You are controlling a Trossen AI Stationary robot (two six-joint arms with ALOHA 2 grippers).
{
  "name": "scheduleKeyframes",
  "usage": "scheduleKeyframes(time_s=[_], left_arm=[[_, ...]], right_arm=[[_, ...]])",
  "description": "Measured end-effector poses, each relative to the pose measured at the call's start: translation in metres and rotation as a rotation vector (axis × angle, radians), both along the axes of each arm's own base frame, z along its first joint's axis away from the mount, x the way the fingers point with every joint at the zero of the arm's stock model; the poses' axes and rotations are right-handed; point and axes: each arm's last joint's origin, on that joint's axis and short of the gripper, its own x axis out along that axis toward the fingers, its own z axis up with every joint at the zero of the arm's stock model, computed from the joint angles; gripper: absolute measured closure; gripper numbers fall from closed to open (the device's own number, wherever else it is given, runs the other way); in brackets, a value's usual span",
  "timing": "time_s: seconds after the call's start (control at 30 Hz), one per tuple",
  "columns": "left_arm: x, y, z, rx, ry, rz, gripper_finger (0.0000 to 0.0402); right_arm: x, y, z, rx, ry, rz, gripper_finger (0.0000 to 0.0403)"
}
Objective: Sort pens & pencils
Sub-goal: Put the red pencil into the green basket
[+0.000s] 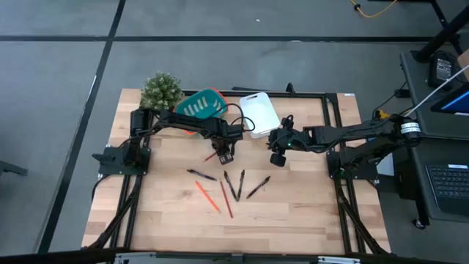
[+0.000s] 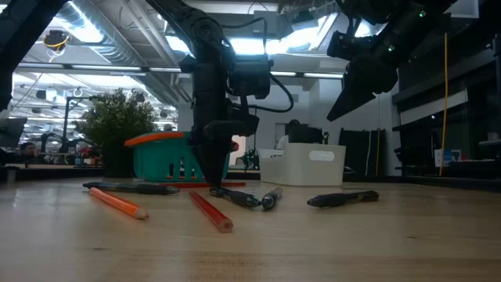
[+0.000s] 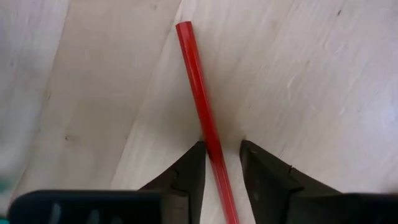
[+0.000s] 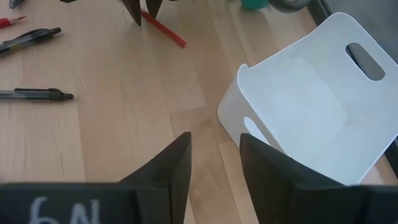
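The left gripper [image 3: 221,163] is straddling a red pencil [image 3: 198,87] on the pale wooden table [image 1: 308,213], fingers parted, not yet gripping. The right gripper [image 4: 214,160] is hovering open beside the white bin [image 4: 311,106]. Pens [image 1: 233,183] and other pencils [image 1: 207,196] are lying mid-table. Ceiling lights are glaring behind.

The pens [image 1: 234,182] and two pencils [image 1: 216,198] lie fanned at table [image 1: 308,213] centre. At 12 o'clock of them stand a basket [image 1: 201,104] and, at 1 o'clock, a bin [image 1: 258,112]; a plant [image 1: 160,90] is at 11.
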Motion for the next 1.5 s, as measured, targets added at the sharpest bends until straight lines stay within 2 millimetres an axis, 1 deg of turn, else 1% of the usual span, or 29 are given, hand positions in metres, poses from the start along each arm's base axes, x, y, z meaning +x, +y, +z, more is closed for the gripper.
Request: scheduleKeyframes(time_s=[0.1, 0.3, 0.33, 0.5, 0.7, 0.97, 1.13, 1.37, 1.5], left_arm=[[0.000, -0.001, 0.000, 0.005, 0.002, -0.022, 0.0328], [0.000, -0.002, -0.001, 0.007, 0.004, -0.050, 0.0387], [0.000, -0.002, -0.001, 0.007, 0.004, -0.053, 0.0391], [0.001, -0.005, -0.001, 0.016, 0.007, -0.082, 0.0387], [0.001, -0.011, -0.001, 0.038, 0.011, -0.125, 0.0397], [0.001, -0.012, 0.002, 0.035, 0.005, -0.161, 0.0396], [-0.002, -0.015, 0.011, 0.018, 0.000, -0.172, 0.0401], [-0.005, -0.023, 0.034, 0.064, -0.058, -0.214, 0.0399], [-0.010, -0.027, 0.050, 0.126, -0.069, -0.217, 0.0399]], right_arm=[[0.000, 0.000, 0.000, 0.000, 0.000, 0.000, 0.0264], [0.000, 0.000, 0.000, 0.000, -0.001, 0.000, 0.0264], [0.000, 0.000, 0.000, 0.000, 0.000, 0.000, 0.0264], [0.000, 0.000, 0.000, 0.000, 0.001, 0.000, 0.0264], [0.000, 0.000, 0.000, -0.001, 0.000, 0.001, 0.0264], [0.000, 0.000, 0.000, -0.001, 0.001, 0.002, 0.0264], [0.000, 0.000, 0.000, -0.002, 0.001, 0.002, 0.0264], [0.000, 0.000, 0.000, -0.002, 0.001, 0.002, 0.0264], [0.000, 0.000, 0.000, -0.002, 0.001, 0.002, 0.0264]])
